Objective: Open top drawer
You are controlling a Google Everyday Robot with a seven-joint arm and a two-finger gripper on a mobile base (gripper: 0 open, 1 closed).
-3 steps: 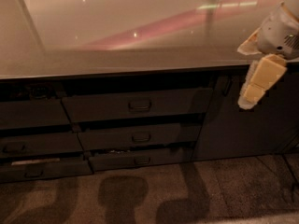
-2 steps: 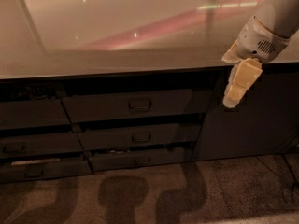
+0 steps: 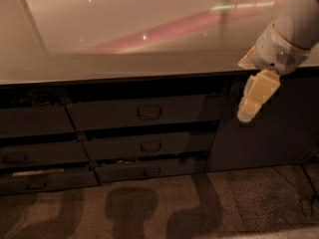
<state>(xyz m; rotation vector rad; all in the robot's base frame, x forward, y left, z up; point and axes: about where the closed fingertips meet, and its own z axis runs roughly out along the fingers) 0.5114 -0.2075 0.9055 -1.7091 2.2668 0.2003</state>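
The wide dark grey flat-fronted top drawer [image 3: 114,114] sits directly under the table edge, in the middle of the cabinet run. I see none of its interior, so I judge it not yet opened. Its small rectangular pull handle [image 3: 149,112] is at the centre of the front and has nothing on it.

Below it are two narrower dark grey drawer fronts [image 3: 114,149] with the same kind of pull, stacked close together. More dark drawers [image 3: 30,122] run off to the left.

My cream-coloured two-finger claw [image 3: 249,108] hangs off a pale grey wrist, pointing down and to the left. It is at about the height of the top drawer but well off to the right of the pull, in front of the dark cabinet door [image 3: 269,148]. It holds nothing, and it is fully open.

Above everything is the glossy pale table [image 3: 124,59], whose front lip overhangs the drawer.

What worries me:
- The pull is small and shallow, so a slightly high approach could knock the wrist on the table lip.
- A slightly low approach could catch the matching handle on the drawer beneath.
- Coming in at this slant, the claw could skid off the pull, or tug sideways and jam the drawer on its runners.
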